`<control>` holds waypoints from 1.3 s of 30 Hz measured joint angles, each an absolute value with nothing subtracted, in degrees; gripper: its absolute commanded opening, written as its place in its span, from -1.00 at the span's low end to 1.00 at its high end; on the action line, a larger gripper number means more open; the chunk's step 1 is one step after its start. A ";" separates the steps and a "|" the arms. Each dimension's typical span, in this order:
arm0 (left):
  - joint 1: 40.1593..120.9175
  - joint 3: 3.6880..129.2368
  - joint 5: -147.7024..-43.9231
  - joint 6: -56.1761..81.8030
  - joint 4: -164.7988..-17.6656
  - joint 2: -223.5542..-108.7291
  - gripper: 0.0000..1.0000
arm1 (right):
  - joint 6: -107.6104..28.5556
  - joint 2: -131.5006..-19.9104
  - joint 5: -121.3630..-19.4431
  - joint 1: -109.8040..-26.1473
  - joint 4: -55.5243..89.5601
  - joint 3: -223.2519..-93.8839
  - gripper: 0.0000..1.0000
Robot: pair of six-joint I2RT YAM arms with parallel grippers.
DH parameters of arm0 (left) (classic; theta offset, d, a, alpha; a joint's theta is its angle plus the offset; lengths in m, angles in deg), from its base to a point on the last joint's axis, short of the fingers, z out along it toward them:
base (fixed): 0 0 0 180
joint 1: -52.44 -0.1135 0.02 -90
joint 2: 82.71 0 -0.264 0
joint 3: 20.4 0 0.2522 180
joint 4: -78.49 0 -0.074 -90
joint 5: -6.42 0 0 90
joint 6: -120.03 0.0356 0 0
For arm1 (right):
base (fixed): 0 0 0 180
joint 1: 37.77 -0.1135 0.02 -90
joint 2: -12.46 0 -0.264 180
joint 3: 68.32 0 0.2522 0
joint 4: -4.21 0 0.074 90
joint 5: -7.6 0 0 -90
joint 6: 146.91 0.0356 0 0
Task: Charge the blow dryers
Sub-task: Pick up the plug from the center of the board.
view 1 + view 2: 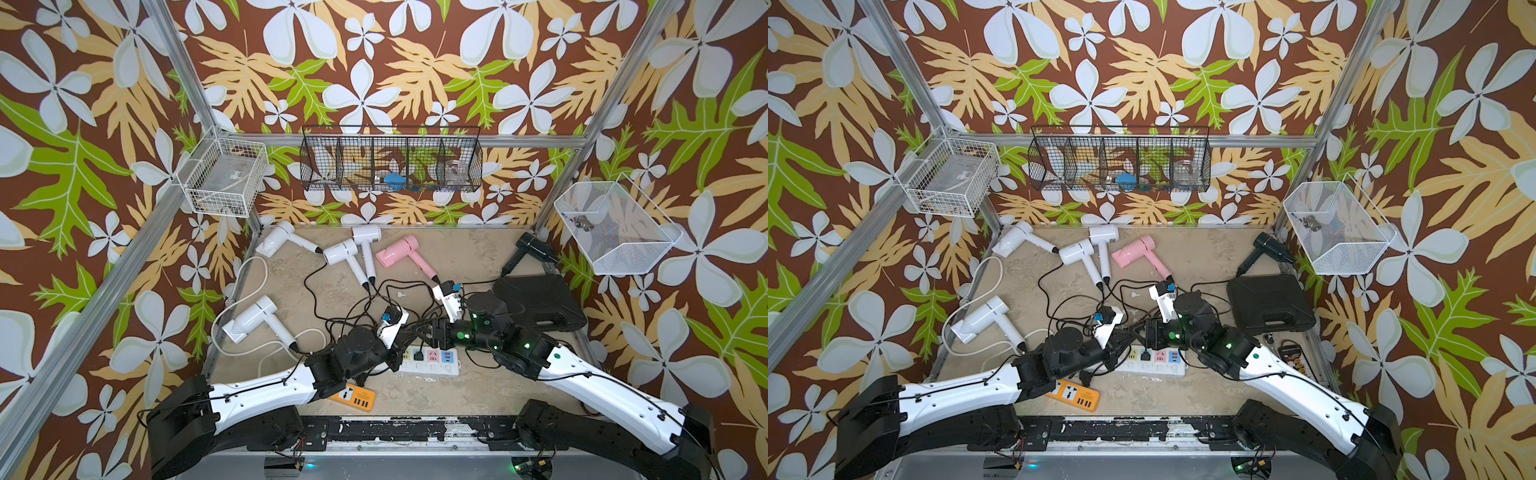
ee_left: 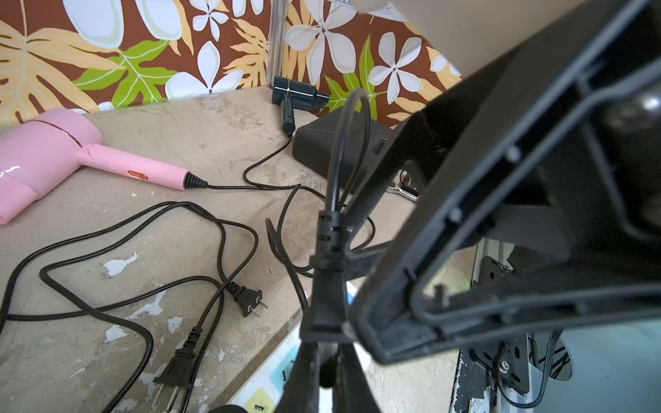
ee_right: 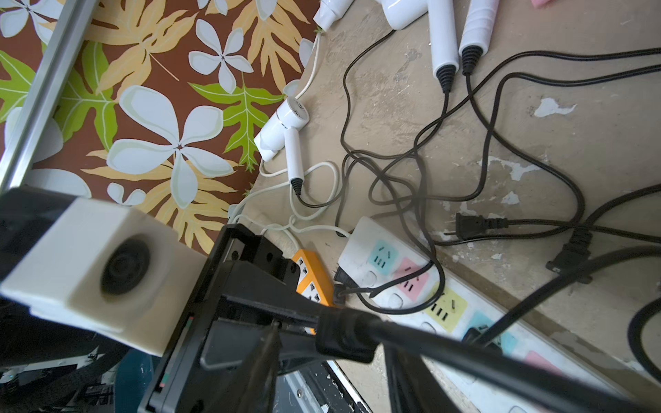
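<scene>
plugging-in step. left gripper [image 2: 323, 321] clamped on a black plug [image 2: 326, 250], up over the white power strip [image 1: 451, 368]. right gripper [image 1: 426, 330] just beside; apart or pinching, cannot tell. blow dryers [image 1: 338, 253] lying far back. next, likely: prongs lined up with a free socket [image 3: 382, 255], then pushed in.

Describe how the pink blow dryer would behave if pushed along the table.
The pink blow dryer lies on its side, barrel and handle forming a T, so it would likely pivot rather than roll. Its thin black cord looks limp and would probably trail behind.
</scene>
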State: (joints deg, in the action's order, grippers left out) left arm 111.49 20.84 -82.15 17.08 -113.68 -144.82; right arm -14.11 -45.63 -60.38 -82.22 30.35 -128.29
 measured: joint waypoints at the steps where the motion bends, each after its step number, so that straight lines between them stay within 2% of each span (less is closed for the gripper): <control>1: 111.57 20.71 -81.89 17.32 -113.68 -144.60 -1.00 | -14.11 -45.63 -59.62 -81.65 30.26 -128.29 -0.08; 3: 111.70 20.56 -81.41 18.15 -113.64 -144.45 -1.00 | -14.06 -45.78 -58.00 -80.47 30.26 -128.29 -0.11; 10: 112.88 20.32 -80.58 19.44 -113.68 -144.29 -1.00 | -13.56 -47.77 -51.94 -78.07 29.91 -128.03 -0.39; 13: 113.04 20.25 -80.43 19.62 -113.64 -144.29 -1.00 | -13.43 -48.29 -50.52 -77.98 29.56 -127.49 -0.40; 16: 113.26 20.06 -80.34 19.84 -113.64 -144.32 -1.00 | -13.43 -48.60 -49.69 -77.80 29.45 -127.40 -0.51; 18: 113.30 19.97 -79.99 20.14 -113.62 -144.32 -1.00 | -13.08 -48.62 -49.50 -77.63 29.50 -127.40 -0.50; 21: 113.34 19.97 -79.97 20.34 -113.73 -144.34 -1.00 | -12.99 -48.53 -49.26 -77.37 29.59 -127.40 -0.28; 24: 113.34 19.97 -79.97 20.69 -113.75 -144.34 -1.00 | -13.45 -48.34 -49.12 -76.69 29.67 -127.40 -0.26; 36: 113.39 19.97 -79.99 20.86 -113.71 -144.64 -1.00 | -13.65 -48.29 -48.03 -75.68 29.54 -127.09 -0.50; 39: 113.67 19.97 -79.86 20.89 -113.62 -144.93 -1.00 | -13.65 -48.40 -47.73 -75.68 29.15 -126.83 -0.68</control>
